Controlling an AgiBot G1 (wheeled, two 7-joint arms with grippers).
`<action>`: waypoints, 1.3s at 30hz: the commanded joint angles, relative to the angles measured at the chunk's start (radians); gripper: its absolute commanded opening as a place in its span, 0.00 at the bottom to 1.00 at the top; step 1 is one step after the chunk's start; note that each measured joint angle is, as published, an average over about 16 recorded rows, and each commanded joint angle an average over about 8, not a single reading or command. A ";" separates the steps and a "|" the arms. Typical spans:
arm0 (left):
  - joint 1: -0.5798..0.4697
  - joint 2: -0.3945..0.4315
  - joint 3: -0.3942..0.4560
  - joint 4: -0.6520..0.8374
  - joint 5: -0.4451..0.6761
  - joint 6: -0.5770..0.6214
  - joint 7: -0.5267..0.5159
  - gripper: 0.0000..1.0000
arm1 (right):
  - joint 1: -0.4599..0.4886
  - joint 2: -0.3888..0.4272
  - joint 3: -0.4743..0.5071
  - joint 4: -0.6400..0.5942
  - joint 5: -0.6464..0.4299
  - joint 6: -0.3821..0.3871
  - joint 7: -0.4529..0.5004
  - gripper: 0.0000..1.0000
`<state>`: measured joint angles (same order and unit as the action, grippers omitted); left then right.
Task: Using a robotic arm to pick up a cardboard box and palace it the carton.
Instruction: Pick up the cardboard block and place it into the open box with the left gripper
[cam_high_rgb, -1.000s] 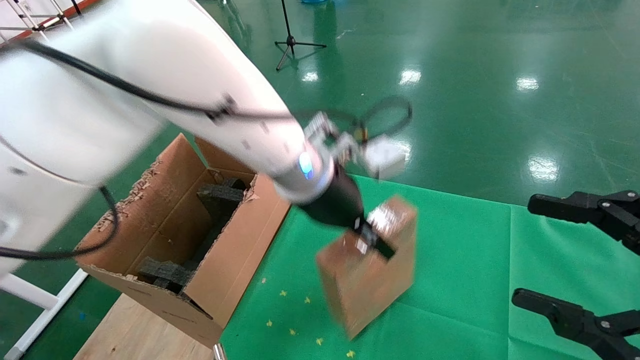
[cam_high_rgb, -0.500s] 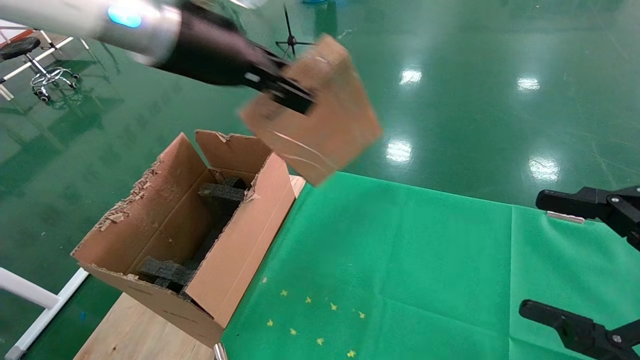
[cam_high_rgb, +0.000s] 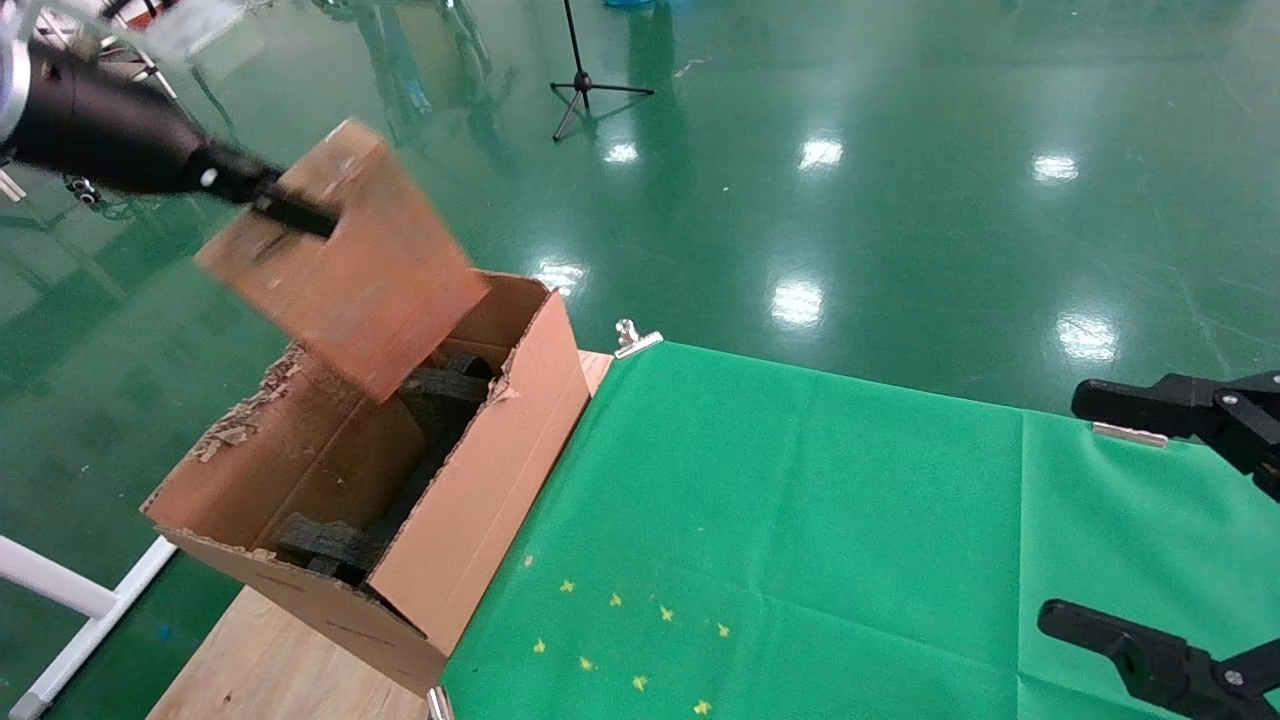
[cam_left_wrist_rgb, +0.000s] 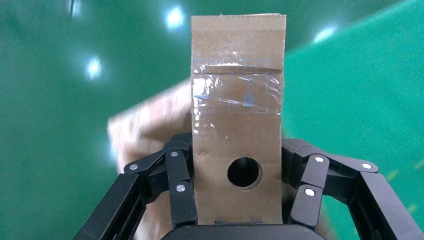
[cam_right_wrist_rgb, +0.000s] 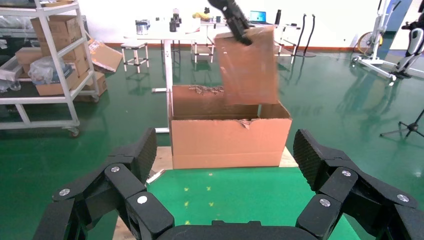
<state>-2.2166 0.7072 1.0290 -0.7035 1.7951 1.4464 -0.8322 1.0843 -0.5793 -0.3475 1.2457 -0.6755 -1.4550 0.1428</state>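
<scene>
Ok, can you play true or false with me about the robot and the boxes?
1. The left gripper is shut on the cardboard box. True.
2. The cardboard box lies flat on the green cloth. False: it is held in the air above the carton.
3. The right gripper is open and holds nothing. True.
4. The carton has nothing inside it. False: black foam pieces lie in it.
5. The cardboard box has a round hole in one face. True.
</scene>
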 joint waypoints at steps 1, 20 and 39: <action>-0.008 -0.003 0.017 0.080 0.036 0.002 0.045 0.00 | 0.000 0.000 0.000 0.000 0.000 0.000 0.000 1.00; 0.121 0.150 0.093 0.588 0.156 -0.242 0.150 0.00 | 0.000 0.000 0.000 0.000 0.000 0.000 0.000 1.00; 0.252 0.155 0.046 0.663 0.090 -0.489 0.208 0.00 | 0.000 0.000 0.000 0.000 0.000 0.000 0.000 1.00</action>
<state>-1.9622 0.8653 1.0772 -0.0383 1.8880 0.9462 -0.6281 1.0843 -0.5793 -0.3477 1.2457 -0.6753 -1.4549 0.1427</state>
